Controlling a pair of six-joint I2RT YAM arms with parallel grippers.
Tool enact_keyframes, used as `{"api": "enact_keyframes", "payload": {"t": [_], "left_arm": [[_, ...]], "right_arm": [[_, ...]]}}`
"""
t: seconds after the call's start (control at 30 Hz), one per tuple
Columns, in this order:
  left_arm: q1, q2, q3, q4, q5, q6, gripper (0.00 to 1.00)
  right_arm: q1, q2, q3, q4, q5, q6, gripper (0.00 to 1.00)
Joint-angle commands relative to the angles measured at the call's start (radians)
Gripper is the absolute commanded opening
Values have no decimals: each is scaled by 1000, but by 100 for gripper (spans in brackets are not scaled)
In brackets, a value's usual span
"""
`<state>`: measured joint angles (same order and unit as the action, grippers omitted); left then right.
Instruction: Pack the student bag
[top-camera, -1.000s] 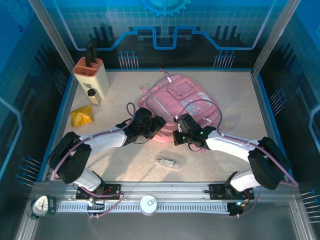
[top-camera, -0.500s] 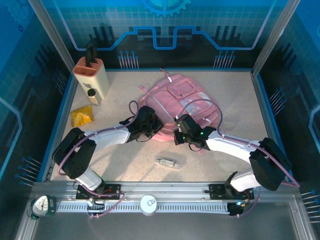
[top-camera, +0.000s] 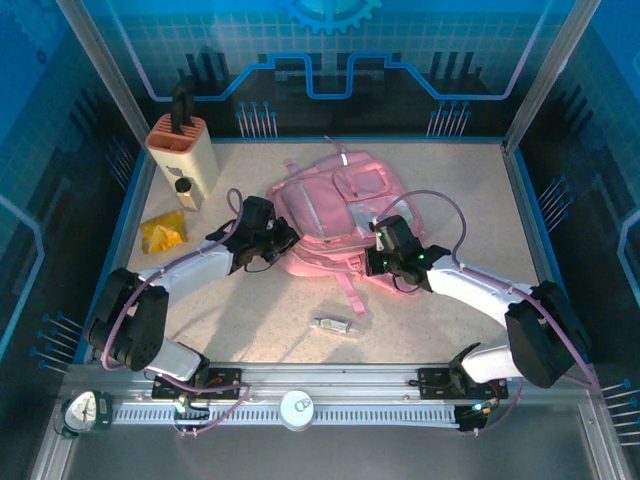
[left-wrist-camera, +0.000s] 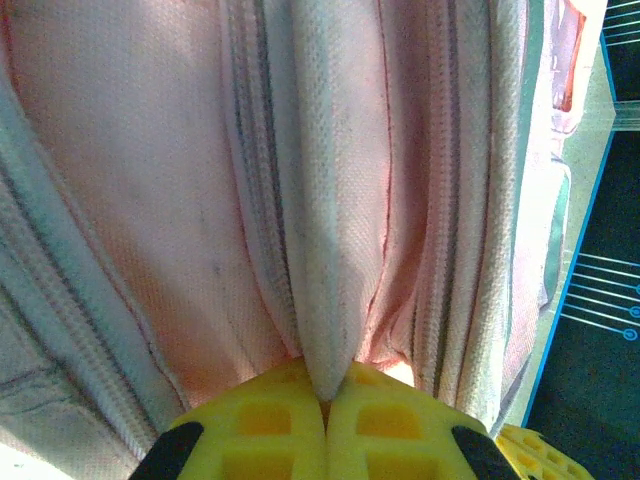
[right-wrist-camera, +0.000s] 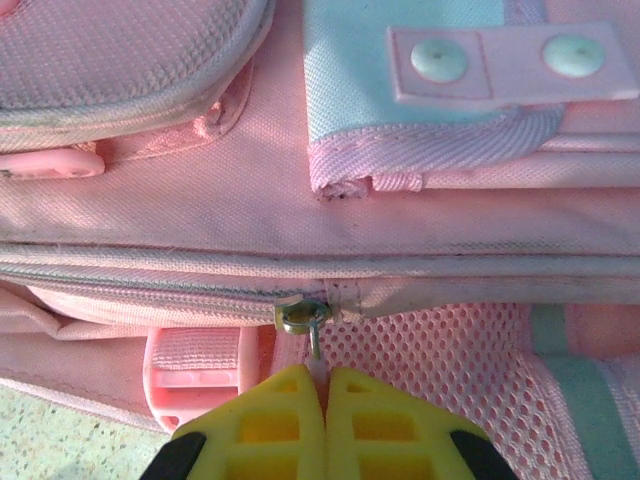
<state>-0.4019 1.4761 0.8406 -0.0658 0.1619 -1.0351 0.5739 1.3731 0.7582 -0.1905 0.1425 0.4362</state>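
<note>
Where the left gripper (left-wrist-camera: 325, 400) is clenched, a fold of the pink fabric of the student bag (top-camera: 320, 212) is pinched between its yellow fingers (left-wrist-camera: 262, 420), while the small metal zip pull (right-wrist-camera: 313, 338) at the end of a zipper is clamped by the right gripper (right-wrist-camera: 323, 385). The bag is laid flat around the middle of the desk (top-camera: 250, 320), toward its far side.

The speckled beige desk (top-camera: 480, 170) has a blue rim. A pink bag (top-camera: 330, 215) lies flat at its middle, toward the far side. A beige holder (top-camera: 183, 158) with a orange-red top stands in the far left corner, a yellow packet (top-camera: 163, 231) lies just near of it, and a small grey object (top-camera: 334, 324) lies near the middle of the near edge.
</note>
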Motion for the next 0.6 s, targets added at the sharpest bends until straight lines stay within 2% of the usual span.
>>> {"api": "enact_keyframes", "payload": {"t": [0.0, 0.13, 0.17, 0.23, 0.33, 0.47, 0.57], "left_arm": [[55, -15, 2, -28, -85, 53, 0], [55, 10, 12, -26, -44, 66, 0], [54, 13, 11, -20, -35, 66, 0], [46, 13, 9, -10, -13, 73, 10], [17, -10, 15, -45, -35, 97, 26], [-27, -64, 20, -120, -121, 132, 40], [-53, -116, 17, -173, -197, 137, 48]], "right_arm": [[-68, 13, -1, -79, 49, -6, 0], [-63, 3, 11, -69, -39, 3, 0], [-60, -3, 13, -68, -58, 8, 4], [-60, -21, 17, -67, -106, 26, 19], [-61, -43, 40, -79, -176, 53, 34], [-78, -28, 88, -75, -272, 107, 48], [-92, 45, 165, -76, -354, 144, 52]]}}
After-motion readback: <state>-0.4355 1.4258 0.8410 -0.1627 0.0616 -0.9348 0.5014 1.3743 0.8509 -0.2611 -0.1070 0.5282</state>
